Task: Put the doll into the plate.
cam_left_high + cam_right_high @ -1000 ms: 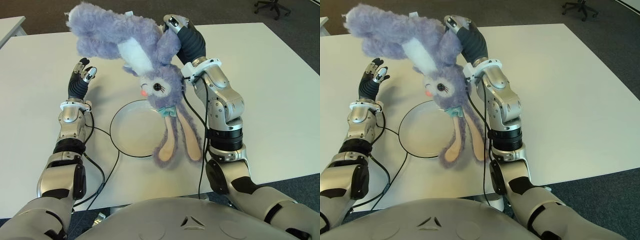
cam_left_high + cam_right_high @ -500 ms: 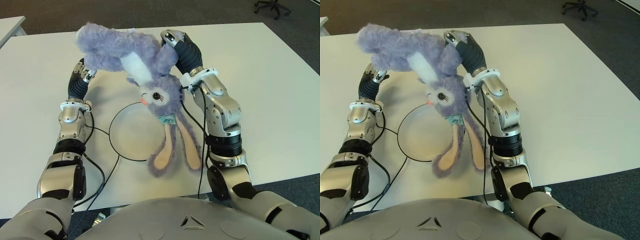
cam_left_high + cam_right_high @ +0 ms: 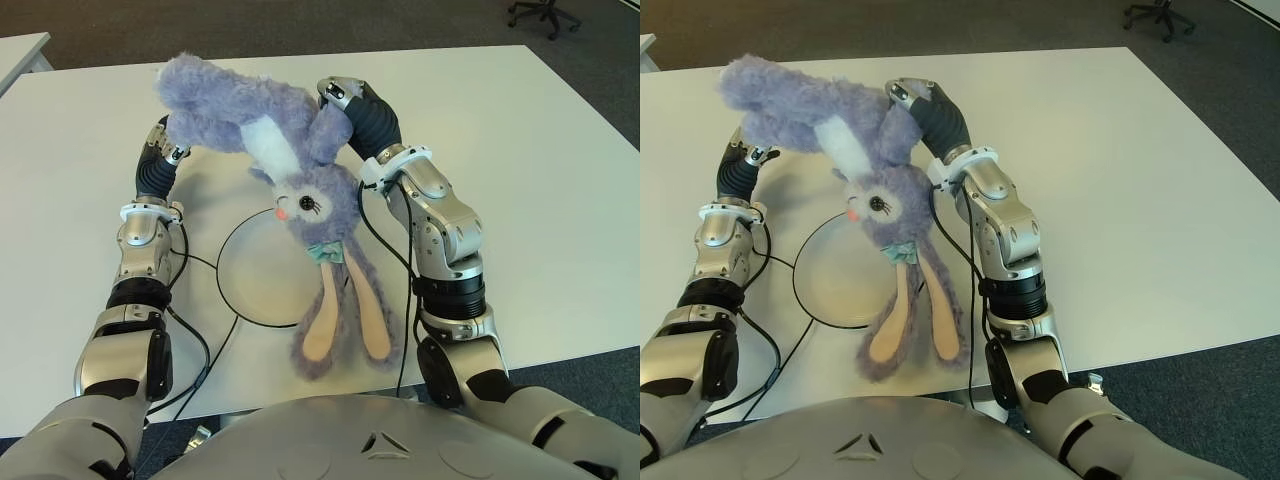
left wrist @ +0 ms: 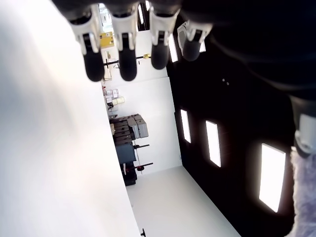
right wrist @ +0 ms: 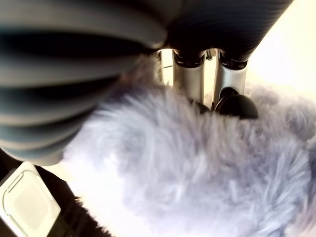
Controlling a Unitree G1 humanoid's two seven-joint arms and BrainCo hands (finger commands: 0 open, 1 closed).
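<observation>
Bench [image 3: 560, 180]: plate [image 3: 250, 290] at near centre. Doll [image 3: 300, 190] head-down above the plate's right part, ears reaching the bench in front of it. Right hand [image 3: 345, 100] behind the plate, at the doll's body. Left hand [image 3: 160, 155] left of the doll.

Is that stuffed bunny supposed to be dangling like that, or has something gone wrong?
The doll hangs upside down from the right hand, head low, ears trailing over the near rim of the plate onto the table. Nothing looks damaged.
</observation>
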